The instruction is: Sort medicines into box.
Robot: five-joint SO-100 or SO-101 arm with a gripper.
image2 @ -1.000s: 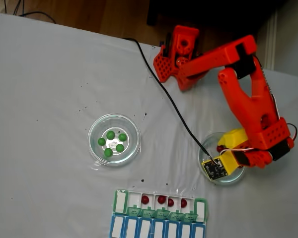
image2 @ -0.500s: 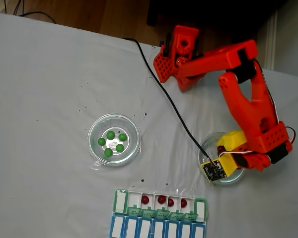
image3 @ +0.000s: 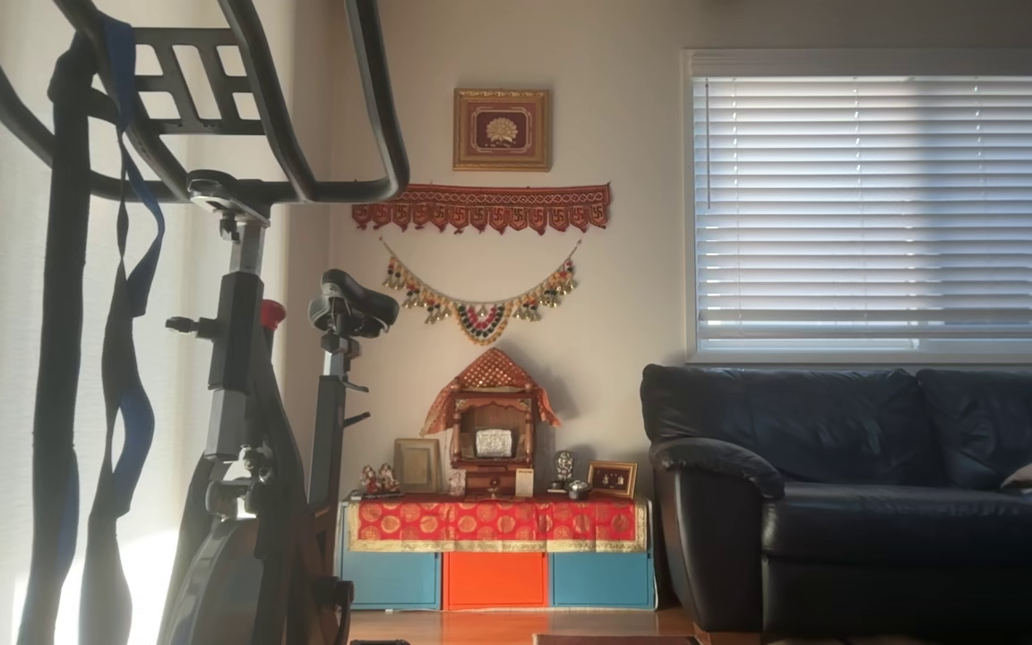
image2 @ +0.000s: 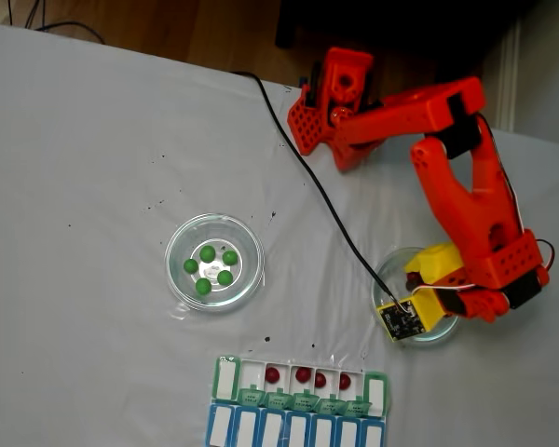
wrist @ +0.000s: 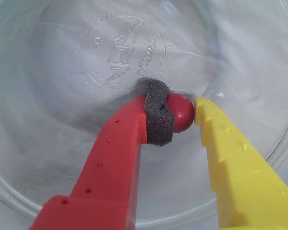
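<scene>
Inside the right-hand glass dish, at about four o'clock on the table in the fixed view, your gripper is pinched narrow on a red ball; the wrist view shows the foam pad on the red finger and the yellow finger both touching it; five green balls sit in the other dish near centre; four red balls lie in the green-and-white box at six o'clock.
</scene>
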